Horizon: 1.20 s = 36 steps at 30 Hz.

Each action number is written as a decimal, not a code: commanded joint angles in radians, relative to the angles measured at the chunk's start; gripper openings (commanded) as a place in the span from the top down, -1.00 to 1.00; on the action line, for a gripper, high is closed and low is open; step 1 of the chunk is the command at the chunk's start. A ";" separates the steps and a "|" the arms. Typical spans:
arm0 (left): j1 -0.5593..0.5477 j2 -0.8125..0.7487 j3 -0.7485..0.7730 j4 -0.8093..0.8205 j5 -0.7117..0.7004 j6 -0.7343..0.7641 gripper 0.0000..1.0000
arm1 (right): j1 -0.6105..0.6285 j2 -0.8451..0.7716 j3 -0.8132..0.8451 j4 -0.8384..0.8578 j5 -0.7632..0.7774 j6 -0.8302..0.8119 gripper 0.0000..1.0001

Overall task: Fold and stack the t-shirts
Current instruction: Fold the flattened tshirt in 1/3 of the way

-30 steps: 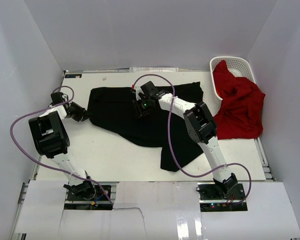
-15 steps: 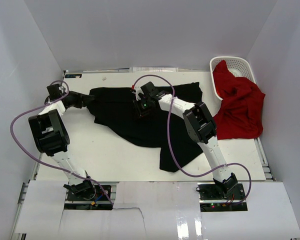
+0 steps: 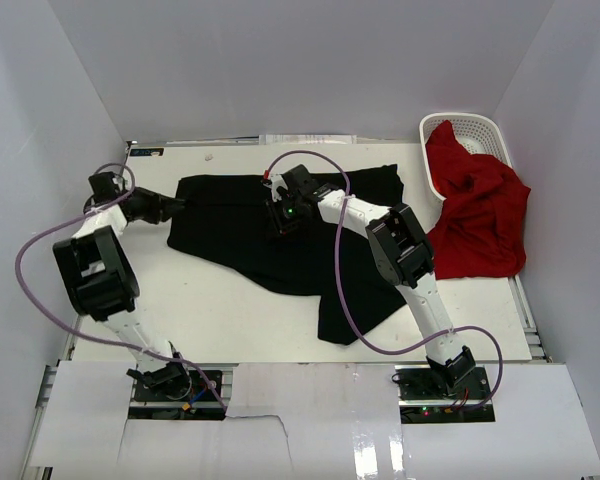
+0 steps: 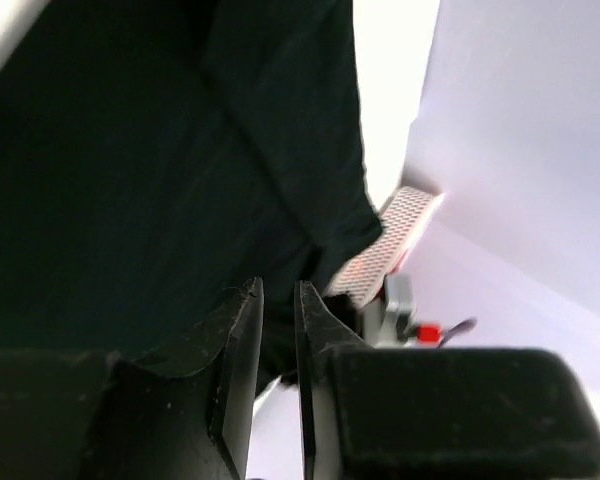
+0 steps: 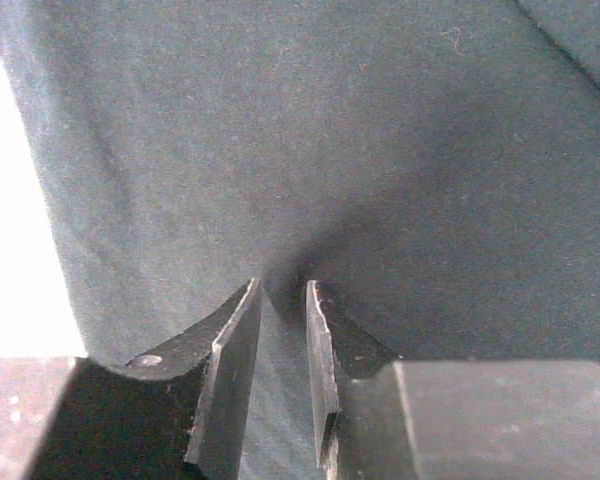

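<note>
The black t-shirt (image 3: 250, 240) lies spread across the middle of the white table (image 3: 210, 310), one part trailing toward the near edge. My left gripper (image 3: 172, 206) is slightly open near its left edge, raised over the table. In the left wrist view the left gripper (image 4: 277, 288) has nothing between its narrow jaws. My right gripper (image 3: 280, 222) points down onto the shirt's middle. In the right wrist view the right gripper (image 5: 282, 285) pinches a puckered fold of the black cloth (image 5: 330, 130). The red t-shirt (image 3: 480, 215) hangs crumpled at the right.
A white lattice basket (image 3: 460, 118) stands at the back right corner, with the red cloth spilling out of it onto the table. White walls close in the table on three sides. Purple cables loop from both arms.
My left gripper has moved toward the back left, drawing the black shirt's left edge out flatter. My right gripper's jaws have narrowed onto the cloth; that arm has stayed in place.
</note>
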 commanded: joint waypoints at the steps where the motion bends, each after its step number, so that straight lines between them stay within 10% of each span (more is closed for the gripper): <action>1: 0.010 -0.277 -0.054 -0.121 -0.119 0.176 0.40 | 0.011 0.004 -0.023 -0.070 0.034 -0.017 0.35; 9: 0.012 -0.448 -0.167 -0.244 -0.314 0.328 0.01 | 0.013 0.005 -0.011 -0.087 0.048 -0.033 -0.04; 36: 0.027 -0.118 -0.302 -0.066 -0.412 0.136 0.21 | 0.011 -0.036 -0.060 -0.078 0.055 -0.034 -0.11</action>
